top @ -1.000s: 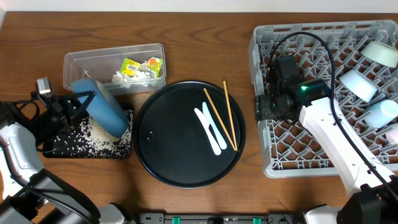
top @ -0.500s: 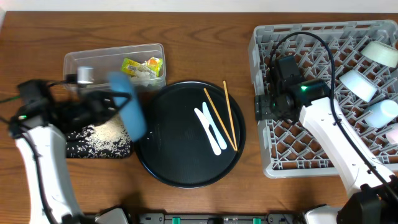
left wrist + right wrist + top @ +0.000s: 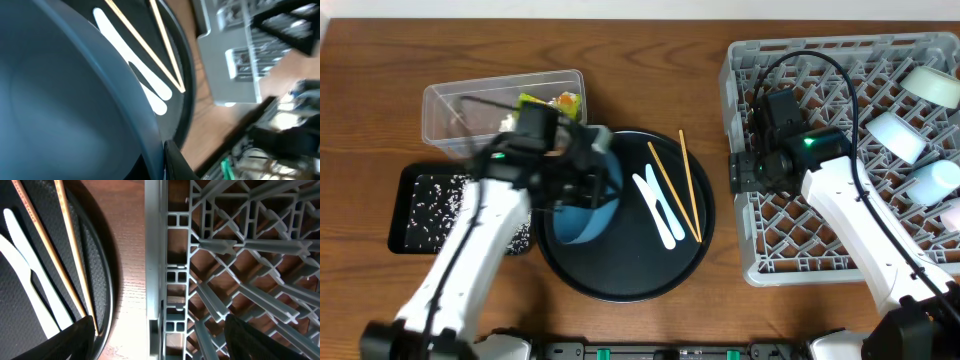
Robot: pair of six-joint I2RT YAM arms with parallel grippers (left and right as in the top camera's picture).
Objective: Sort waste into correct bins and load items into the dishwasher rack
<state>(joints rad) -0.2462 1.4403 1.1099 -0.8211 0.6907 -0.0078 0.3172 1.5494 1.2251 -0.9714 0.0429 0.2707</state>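
Left tool point(image 3: 592, 165) is pinching the rim of the dark-blue bowl point(image 3: 582, 215) and holds it tipped on edge over the left half of the round black tray point(image 3: 620, 272). A rim pinch suits a bowl too wide to span. The tilt would let it go between the pegs edge-on, but I judge this the setting-down on the tray, not the carry towards the dishwasher rack point(image 3: 735, 90), which stands well apart on the right side of the counter point(image 3: 640, 50). Right tool point(image 3: 160, 332) hangs over the rack's left wall with its jaws spread and nothing between them. It is probably parked there to stay clear or to receive. Chopsticks point(image 3: 674, 190): two, lying nearly parallel on the right half of the round tray, ends converging at the near side. Two knives point(image 3: 658, 208): just left of them, reading as two pale strips side by side. Bins: two. The clear tub point(image 3: 450, 100) holds yellow-green wrappers point(image 3: 552, 102), at least two, the rest being hidden by the arm. The shallow black tray point(image 3: 400, 235) holds scattered rice grains point(image 3: 435, 195), too many to count. Small cups point(image 3: 895, 130) in the rack: four along its right side, one cut off by the frame edge.
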